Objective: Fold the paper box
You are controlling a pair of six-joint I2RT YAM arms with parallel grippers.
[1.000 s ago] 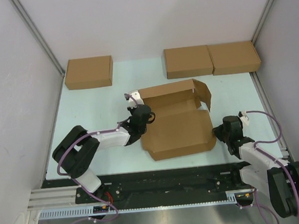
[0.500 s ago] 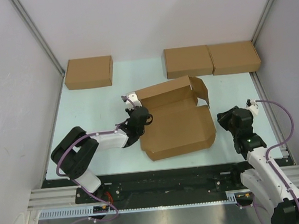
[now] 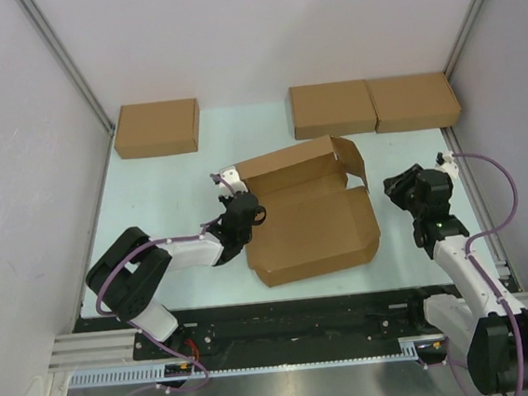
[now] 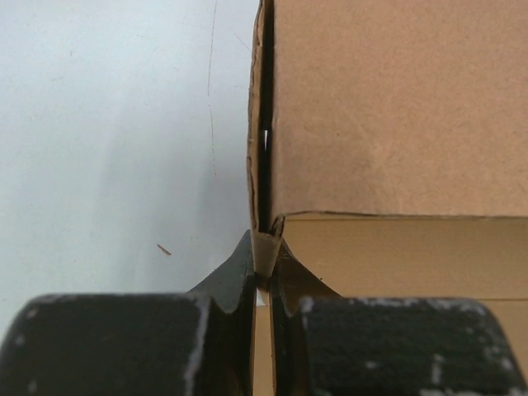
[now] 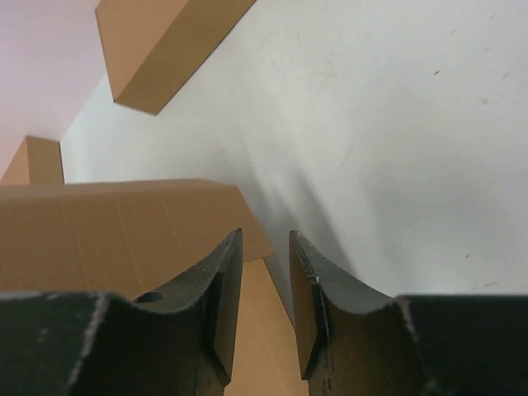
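left jaws pinching paper box wall edge; right jaws slightly spread, empty, near box.

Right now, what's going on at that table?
The left gripper is shut on the paper box, pinching cardboard at its left side where the lid meets the base. The lid stands half raised at the back. The right gripper hangs open just off the box's right side, holding nothing. Along the back lie three other boxes.
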